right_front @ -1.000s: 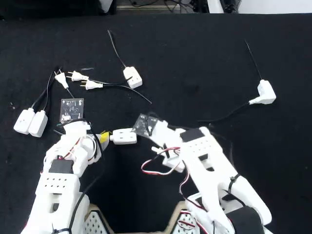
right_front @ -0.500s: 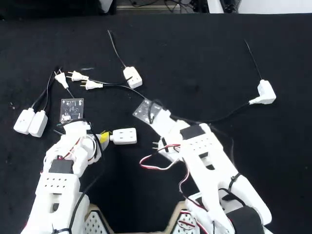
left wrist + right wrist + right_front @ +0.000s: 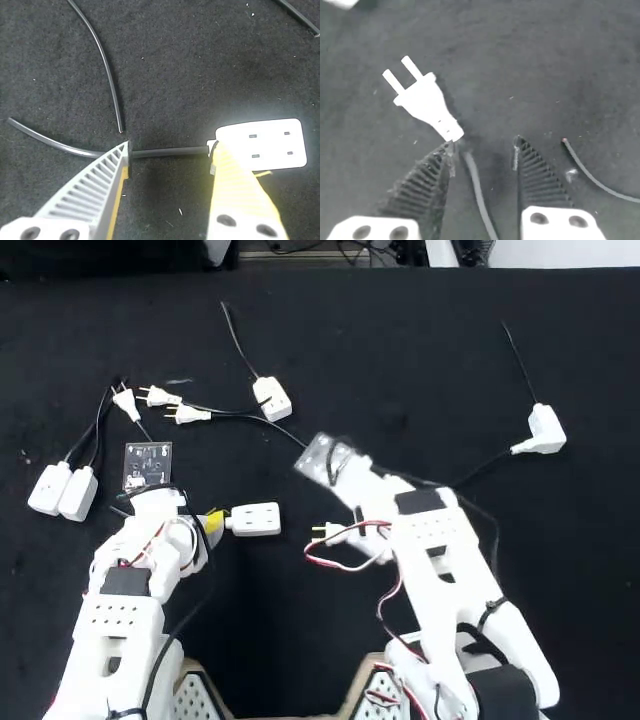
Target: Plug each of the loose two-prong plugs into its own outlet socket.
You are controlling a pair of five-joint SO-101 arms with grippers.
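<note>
1. Over the last second the right arm has drawn back in the high view, up and away from the outlet socket (image 3: 260,142). A two-prong plug (image 3: 424,105) has come into sight there. It lies on the table (image 3: 420,360) near the socket but apart from it, with its prongs turned toward it. The socket and the left arm have not shifted.
2. The plug looks small and light, with a hard moulded body and two bare pins. It would likely skid on the cloth if nudged, and its cord (image 3: 476,192) is limp and springy enough to twist it off line.
3. The best hold is probably across the flat sides of the body, behind the pins. Gripping the cord would let the plug droop.
4. The right gripper (image 3: 482,150) is spread open and holds nothing. The cord runs between its fingers, and the plug's tail sits just beyond one tip.
5. The socket is a light block too and would probably slide when pushed, so it needs bracing.
6. The left gripper (image 3: 169,150) is released, straddling the socket's lead (image 3: 150,152). Its yellow finger is right at the block's end.
7. Three spare plugs (image 3: 160,396) lie close together at the table's far left.
</note>
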